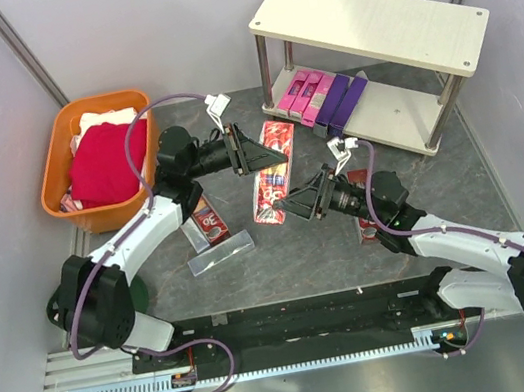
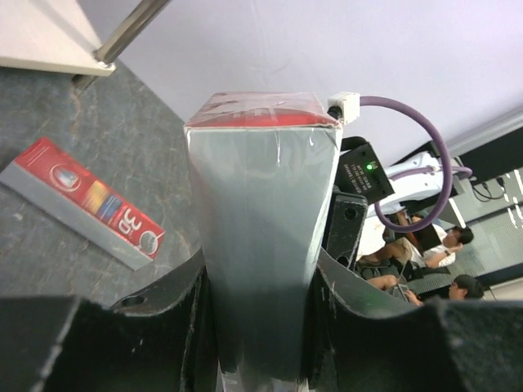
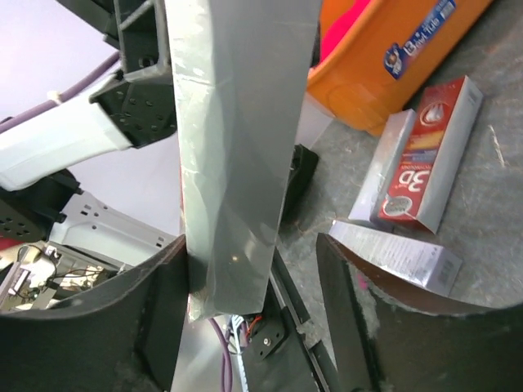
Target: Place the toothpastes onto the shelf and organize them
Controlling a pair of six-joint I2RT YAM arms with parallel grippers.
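- The dark worktop [image 1: 294,261] has loose toothpaste boxes lying on it.
- The shelf [image 1: 369,25] stands at the far right. Its top board is bare.
- On its low board, pink boxes [image 1: 304,97] and purple boxes [image 1: 342,101] lie side by side in a neat row. That part of the job looks done.
- An orange basket [image 1: 54,197] with cloths sits far left. It is not part of the job.
- The left end effector [image 1: 271,159] is clamped on a red and silver box [image 1: 270,196] and holds it up off the worktop.
- The right end effector [image 1: 294,203] has its fingers apart around the other end of that same box. One finger is close against the box and the other has a gap. I think the box is being passed from one arm to the other.
- More boxes wait on the worktop: a red one by the right arm [image 1: 364,214], a red one on the left [image 1: 209,221], and a silver one [image 1: 221,253] just beside it.
- So about half of the boxes are on the shelf, and about half of the job is left.
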